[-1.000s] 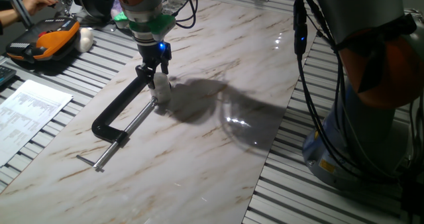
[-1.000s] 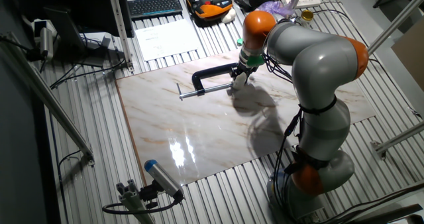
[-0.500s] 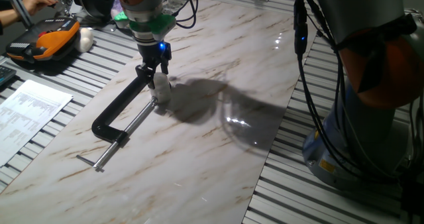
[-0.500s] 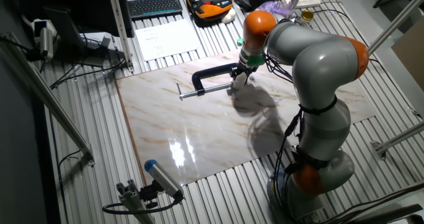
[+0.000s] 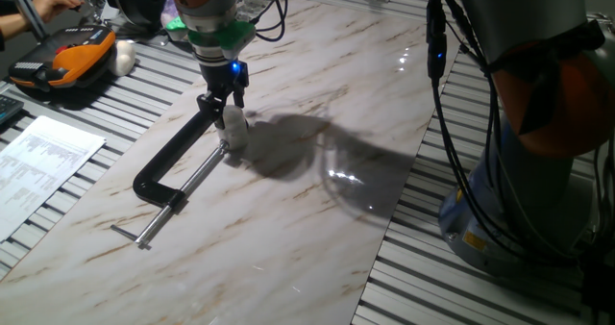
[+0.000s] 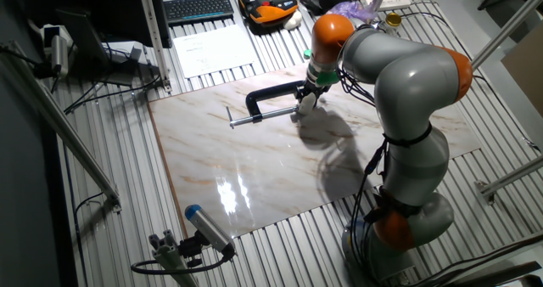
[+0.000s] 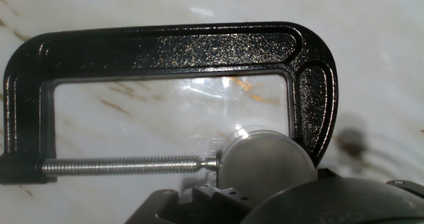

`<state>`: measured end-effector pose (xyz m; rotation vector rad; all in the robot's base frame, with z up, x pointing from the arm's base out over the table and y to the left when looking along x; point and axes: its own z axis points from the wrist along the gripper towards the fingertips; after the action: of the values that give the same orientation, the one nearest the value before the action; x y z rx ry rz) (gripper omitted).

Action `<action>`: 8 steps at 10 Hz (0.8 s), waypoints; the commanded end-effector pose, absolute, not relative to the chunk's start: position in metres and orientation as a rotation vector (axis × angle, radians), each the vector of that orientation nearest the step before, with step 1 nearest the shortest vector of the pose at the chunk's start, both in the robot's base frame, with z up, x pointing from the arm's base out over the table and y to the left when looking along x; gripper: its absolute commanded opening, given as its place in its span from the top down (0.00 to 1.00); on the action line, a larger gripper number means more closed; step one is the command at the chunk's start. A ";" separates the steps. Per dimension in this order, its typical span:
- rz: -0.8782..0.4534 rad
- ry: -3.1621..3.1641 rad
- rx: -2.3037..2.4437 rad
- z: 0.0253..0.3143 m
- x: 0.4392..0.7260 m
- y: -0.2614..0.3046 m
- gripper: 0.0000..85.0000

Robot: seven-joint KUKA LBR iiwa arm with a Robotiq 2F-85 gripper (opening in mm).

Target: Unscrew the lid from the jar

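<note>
Gripper: the gripper point(image 5: 229, 106) points straight down at the head end of the clamp, a blue light lit on its wrist.
Fingers: the two dark fingers point(image 5: 236, 100) stand on either side of a small white thing and appear closed on it; the contact itself is too small to see clearly.
Lid: the lid point(image 5: 233, 120) is the white top part between the fingers, still seated on the jar as far as one fixed view shows.
Jar: the jar point(image 5: 235, 138) stands upright on the worktop, just beside the clamp's fixed end; in the other fixed view it is only a pale speck point(image 6: 305, 106) under the hand.
Hand view: a round greyish disc point(image 7: 265, 162) fills the lower middle, against the clamp's jaw; whether it is the lid or the clamp's pad cannot be told.
Clamp: the black C-clamp point(image 5: 169, 163) lies flat on the worktop, its threaded silver screw point(image 7: 122, 164) running toward the disc.
Worktop: the marble-patterned worktop point(image 5: 317, 200) carries the clamp and the jar and shows the arm's shadow.
Surroundings: an orange case point(image 5: 72, 58) with a white lump point(image 5: 124, 56) beside it sits well apart at the far left, near a printed sheet of paper point(image 5: 38, 162).
</note>
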<state>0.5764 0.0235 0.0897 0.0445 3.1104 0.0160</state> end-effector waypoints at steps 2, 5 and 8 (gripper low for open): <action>0.014 3.110 0.047 0.089 0.576 0.023 0.20; 0.016 3.112 0.037 0.089 0.576 0.023 0.20; 0.016 3.113 0.037 0.089 0.576 0.023 0.40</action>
<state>0.5761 0.0237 0.0895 0.0344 3.1132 0.0164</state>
